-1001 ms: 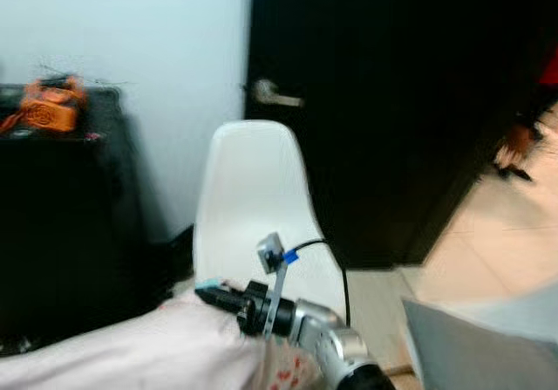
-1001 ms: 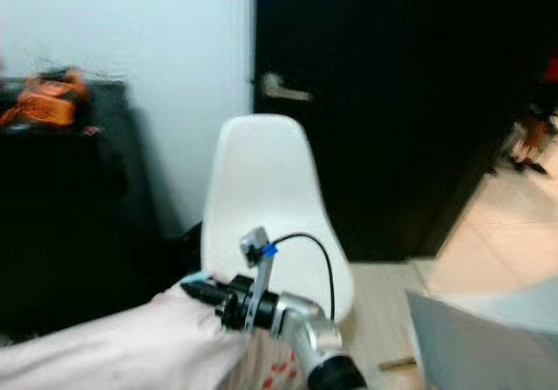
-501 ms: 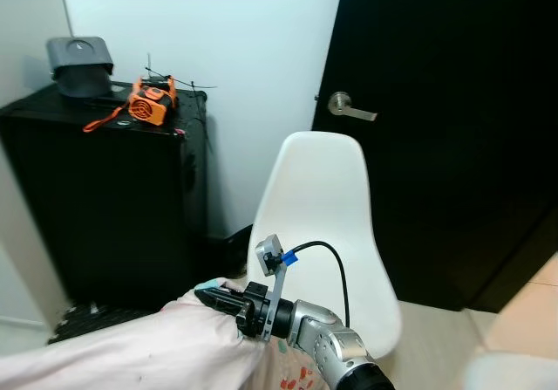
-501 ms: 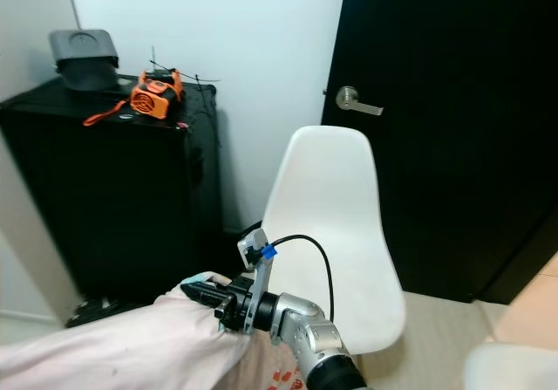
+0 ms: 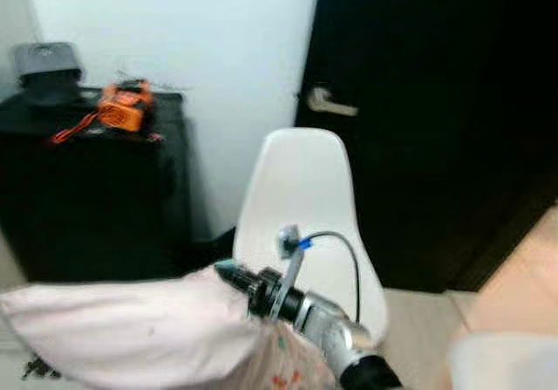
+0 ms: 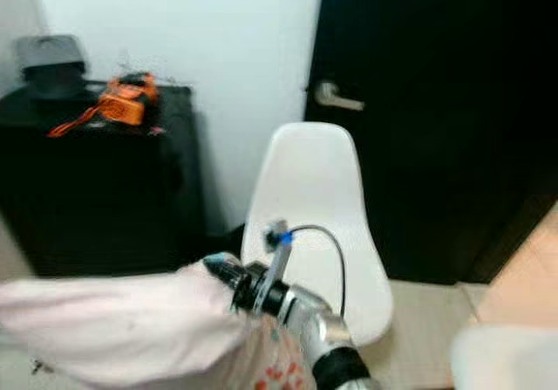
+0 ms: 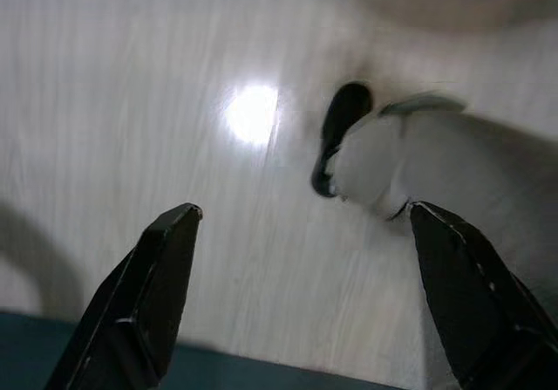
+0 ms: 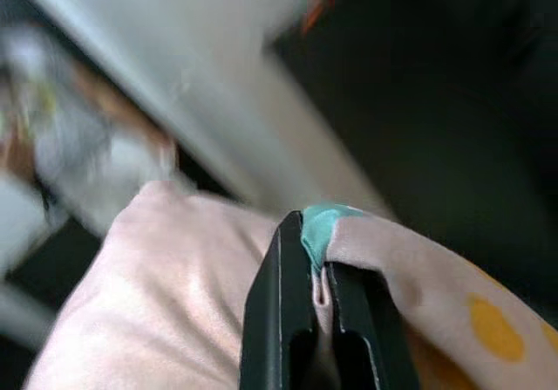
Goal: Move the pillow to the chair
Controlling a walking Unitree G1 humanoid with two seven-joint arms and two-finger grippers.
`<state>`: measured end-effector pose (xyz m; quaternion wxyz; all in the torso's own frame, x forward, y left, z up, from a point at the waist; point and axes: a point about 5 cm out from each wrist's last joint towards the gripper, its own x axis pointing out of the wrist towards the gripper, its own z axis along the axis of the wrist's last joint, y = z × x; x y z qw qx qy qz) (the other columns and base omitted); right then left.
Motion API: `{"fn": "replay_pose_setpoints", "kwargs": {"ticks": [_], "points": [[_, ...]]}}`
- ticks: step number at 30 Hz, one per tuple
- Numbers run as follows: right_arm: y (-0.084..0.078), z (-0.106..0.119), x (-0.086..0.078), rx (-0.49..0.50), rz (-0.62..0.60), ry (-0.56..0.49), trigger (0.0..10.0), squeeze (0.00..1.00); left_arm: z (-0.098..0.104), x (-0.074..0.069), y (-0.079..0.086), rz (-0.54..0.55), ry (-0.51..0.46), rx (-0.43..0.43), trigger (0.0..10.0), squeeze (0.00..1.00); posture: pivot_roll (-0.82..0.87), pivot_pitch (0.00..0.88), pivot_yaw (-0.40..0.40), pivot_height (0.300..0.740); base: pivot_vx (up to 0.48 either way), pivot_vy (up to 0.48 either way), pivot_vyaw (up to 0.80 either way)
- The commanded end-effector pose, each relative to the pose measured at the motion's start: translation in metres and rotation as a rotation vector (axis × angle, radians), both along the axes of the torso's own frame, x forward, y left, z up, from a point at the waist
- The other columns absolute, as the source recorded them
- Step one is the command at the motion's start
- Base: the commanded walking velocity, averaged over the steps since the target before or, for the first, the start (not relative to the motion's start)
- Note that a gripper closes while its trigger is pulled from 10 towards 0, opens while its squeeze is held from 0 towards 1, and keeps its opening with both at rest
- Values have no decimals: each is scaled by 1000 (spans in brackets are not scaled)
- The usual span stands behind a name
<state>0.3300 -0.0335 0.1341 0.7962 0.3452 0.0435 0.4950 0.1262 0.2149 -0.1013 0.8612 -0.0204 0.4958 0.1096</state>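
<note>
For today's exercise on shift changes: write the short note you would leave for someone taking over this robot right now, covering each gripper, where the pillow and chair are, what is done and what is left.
Right gripper: shut on the pillow's edge, holding the pillow up in front of the robot.
Left gripper: open, empty, pointing down at the pale floor.
White chair: straight ahead, by the black door, next to a black cabinet. Its seat is partly hidden behind the right arm.
Done: pillow picked up and brought near the chair.
Left: close the gap, lay the pillow on the seat, open the right gripper and pull back.

Black door (image 5: 436, 119), white wall (image 5: 192, 41), black cabinet (image 5: 87, 198)
</note>
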Motion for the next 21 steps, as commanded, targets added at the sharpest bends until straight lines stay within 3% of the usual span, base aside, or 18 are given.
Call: {"fn": "replay_pose_setpoints", "kwargs": {"ticks": [1,2,3,4,9,16,17,21], "points": [[21,66,7,235,33,-159,10000,0,-2,-3,-5,-13,8,-17,10000,0,161,36,-107,740,480,0,-800],[15,80,12,288,12,-176,10000,0,-2,-3,-5,-14,8,-18,10000,0,159,35,-104,740,480,0,-800],[15,80,12,288,12,-176,10000,0,-2,-3,-5,-14,8,-18,10000,0,159,35,-104,740,480,0,-800],[4,101,19,359,-20,-205,10000,0,-2,-3,-6,-18,10,-19,10000,0,158,35,-105,740,480,0,-800],[-9,129,23,404,-56,-272,10000,0,-3,-5,-6,-17,16,-21,10000,0,159,34,-109,740,480,0,-800],[-7,135,20,352,-104,-315,10000,0,-4,-7,-7,-19,25,-23,10000,0,159,34,-110,740,356,0,-179],[-10,135,25,346,-177,-297,10000,0,-4,-7,-8,-23,27,-22,10000,0,158,37,-110,740,277,0,0],[-16,135,31,326,-271,-292,10000,0,-4,-8,-8,-29,32,-21,10000,0,155,37,-108,740,272,0,0]]}}
